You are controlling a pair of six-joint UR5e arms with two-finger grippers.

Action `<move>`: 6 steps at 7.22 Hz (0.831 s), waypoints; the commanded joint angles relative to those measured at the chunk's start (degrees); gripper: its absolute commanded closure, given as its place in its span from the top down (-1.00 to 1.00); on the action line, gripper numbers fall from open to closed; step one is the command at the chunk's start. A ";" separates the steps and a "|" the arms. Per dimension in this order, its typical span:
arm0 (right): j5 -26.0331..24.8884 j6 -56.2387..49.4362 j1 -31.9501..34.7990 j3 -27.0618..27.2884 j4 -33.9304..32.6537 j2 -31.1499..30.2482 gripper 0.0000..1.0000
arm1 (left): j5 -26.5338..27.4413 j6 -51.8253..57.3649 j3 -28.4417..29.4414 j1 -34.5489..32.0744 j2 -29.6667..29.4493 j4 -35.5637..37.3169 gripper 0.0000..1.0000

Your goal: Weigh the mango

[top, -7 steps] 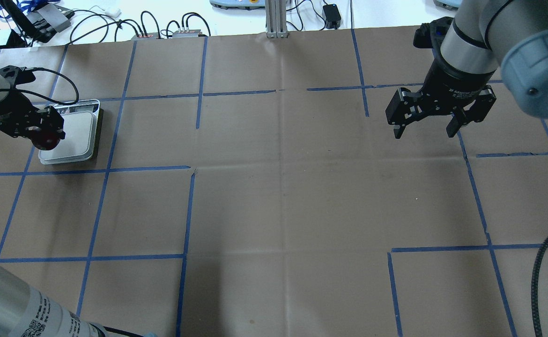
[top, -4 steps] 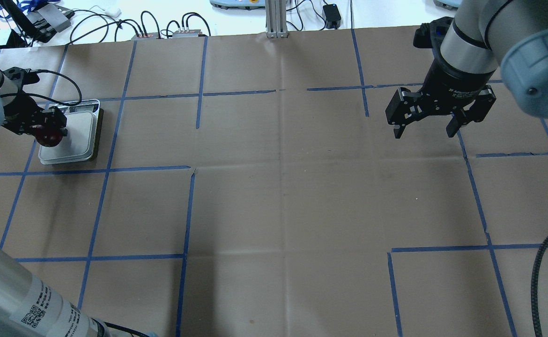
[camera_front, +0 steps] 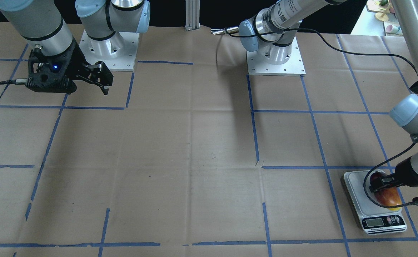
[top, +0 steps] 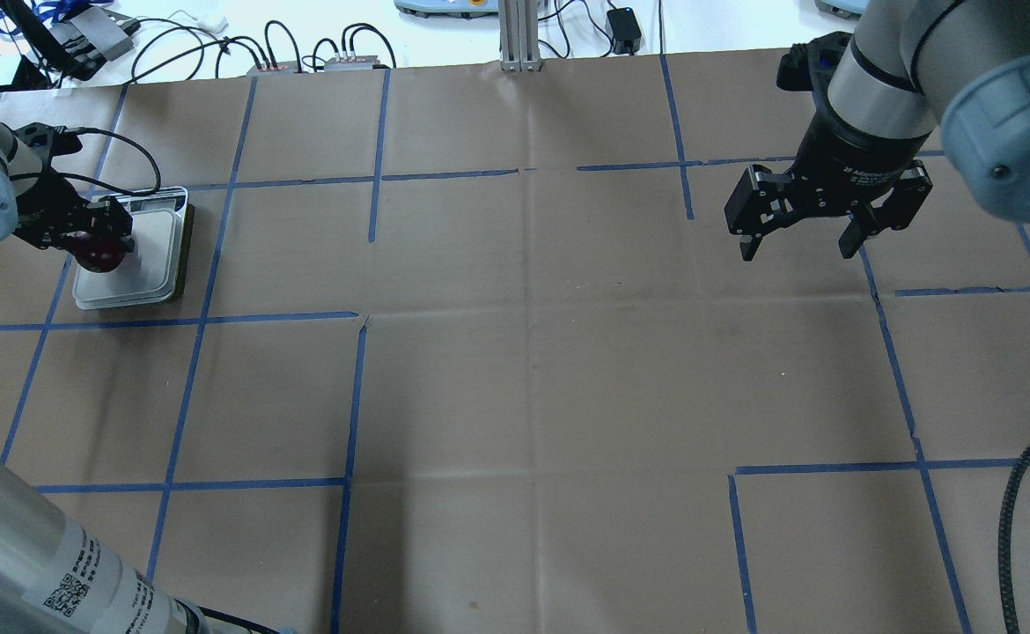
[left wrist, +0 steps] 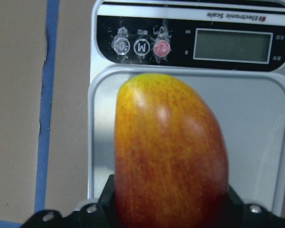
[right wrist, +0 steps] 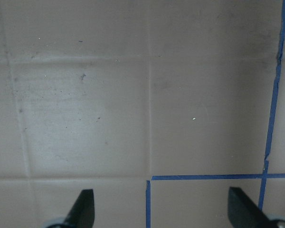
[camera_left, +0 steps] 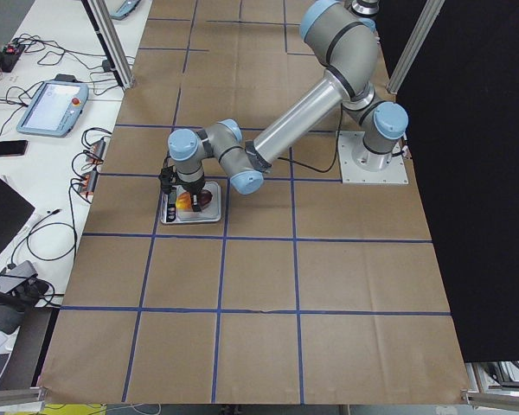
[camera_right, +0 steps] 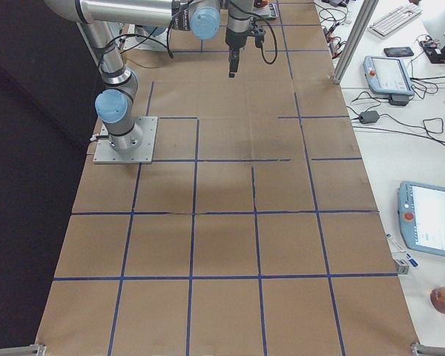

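Counter (top: pixel 524 370) layout: scale (top: pixel 158 264) sits at 10 o'clock, right gripper (top: pixel 798 253) hangs at 2 o'clock with jaws wide and empty, clear of the job, left gripper (top: pixel 97 239) jaws opening to release mango (left wrist: pixel 168 152) on the plate.

silver arm tubes (camera_left: pixel 294 118), pale blue joint caps (camera_front: pixel 407 109), black cable (top: pixel 1006 528)
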 commanded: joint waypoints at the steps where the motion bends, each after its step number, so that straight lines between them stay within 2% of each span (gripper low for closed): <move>1: 0.00 0.00 0.00 0.00 0.00 0.00 1.00 | 0.04 -0.02 0.10 -0.18 5.79 -3.02 0.99; 3: 0.00 0.00 0.00 0.00 0.00 0.00 1.00 | -0.05 -6.56 -1.21 -1.84 16.93 -14.68 0.99; 5: 0.00 0.00 0.00 0.00 0.00 0.00 1.00 | 0.04 -16.57 -0.09 -10.34 23.74 -25.67 0.99; 6: 0.00 0.00 0.00 0.00 0.00 0.00 1.00 | -0.31 -23.15 -0.08 -15.43 25.76 -27.64 0.99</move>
